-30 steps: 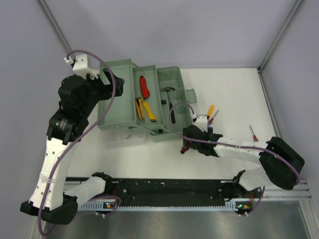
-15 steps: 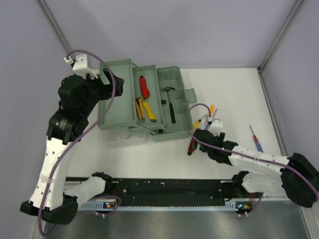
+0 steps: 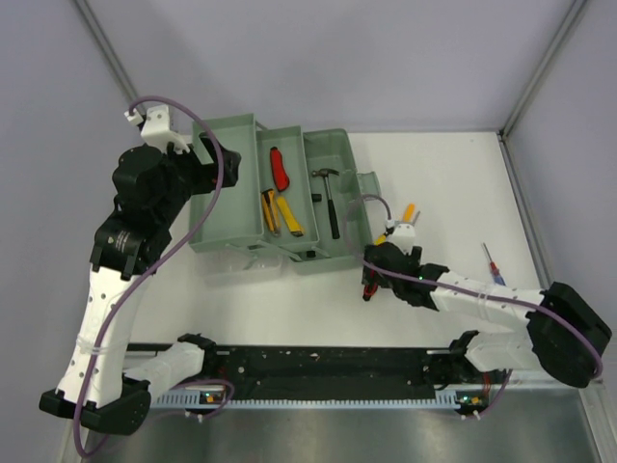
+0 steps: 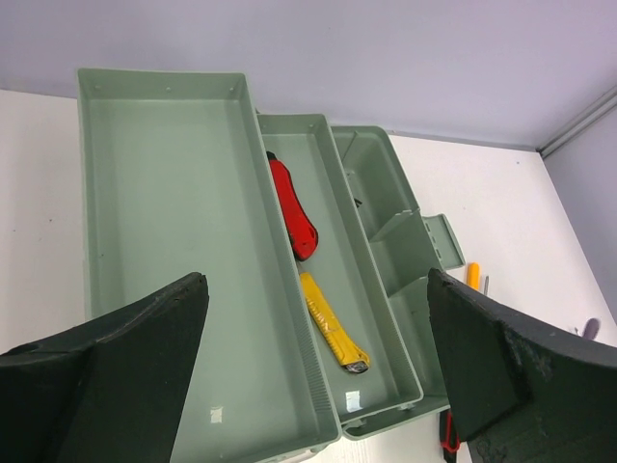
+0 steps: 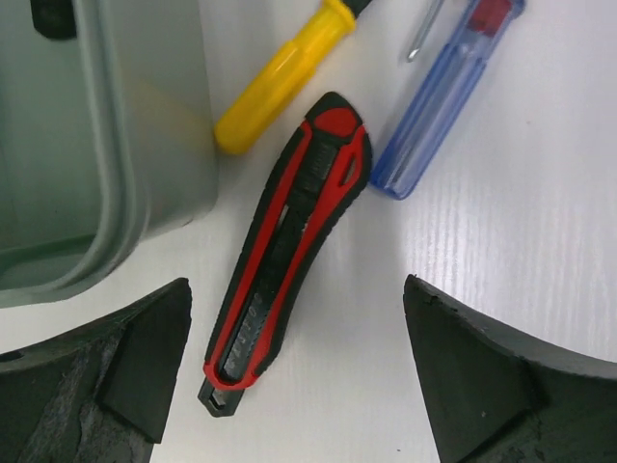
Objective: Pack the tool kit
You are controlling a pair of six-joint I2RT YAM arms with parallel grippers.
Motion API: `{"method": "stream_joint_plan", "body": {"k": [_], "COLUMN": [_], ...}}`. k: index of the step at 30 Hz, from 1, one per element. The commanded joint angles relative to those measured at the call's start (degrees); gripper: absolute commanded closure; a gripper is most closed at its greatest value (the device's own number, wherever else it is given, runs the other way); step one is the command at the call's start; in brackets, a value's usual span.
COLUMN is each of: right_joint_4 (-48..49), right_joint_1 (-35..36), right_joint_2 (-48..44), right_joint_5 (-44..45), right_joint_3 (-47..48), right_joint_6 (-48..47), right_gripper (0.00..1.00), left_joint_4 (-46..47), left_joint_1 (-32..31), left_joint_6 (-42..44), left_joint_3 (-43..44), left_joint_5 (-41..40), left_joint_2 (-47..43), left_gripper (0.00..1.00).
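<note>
**Toolbox**: grey-green, trays folded out, at the far left of the worktop.
- Left tray: bare.
- Middle tray: a red-handled tool and a yellow-handled tool in line, with a second yellow piece beside them in the top view.
- Right tray: a black hammer, head toward the far edge.

**Loose on the worktop, just right of the toolbox:**
- A red-and-black utility knife.
- A yellow-handled screwdriver, its handle end touching the box's corner.
- A blue-handled screwdriver.
- Another small screwdriver, well apart near the right edge.

**Left hand**: fingers spread wide, empty, above the toolbox's left side.

**Right hand**: fingers spread, either side of the utility knife without touching it.
</note>
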Motion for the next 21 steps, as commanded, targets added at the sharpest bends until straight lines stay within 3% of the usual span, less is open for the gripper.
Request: {"method": "stream_joint_plan", "body": {"k": [1,9,16,21], "right_joint_4": [3.24,-7.13,-5.21,-3.63], "right_joint_1": [3.71,5.03,4.77,2.4], "right_joint_2": [4.8,11.94,8.51,6.58], "right_joint_5": [2.49,10.23,9.36,6.73], "right_joint_3": [4.2,7.2,0.52,-1.77], "right_joint_6": [-2.48,6.05,9.22,9.3], "right_gripper": [0.12,0.16,0.2,0.3], "left_joint_4": [1.8,1.62,2.32,3.29], "left_joint_1": [0.25,0.25,0.34,0.34], "left_joint_6": [-0.8,-0.71,-0.53,-0.53], "left_joint_3": [0.09,0.26,0.0,0.0], "left_joint_5": [0.76,0.14,-0.21,0.32], "left_joint_2": [-0.93,-1.19,-1.02,-0.49], "left_gripper": [0.02,0.02,0.02,0.02]}}
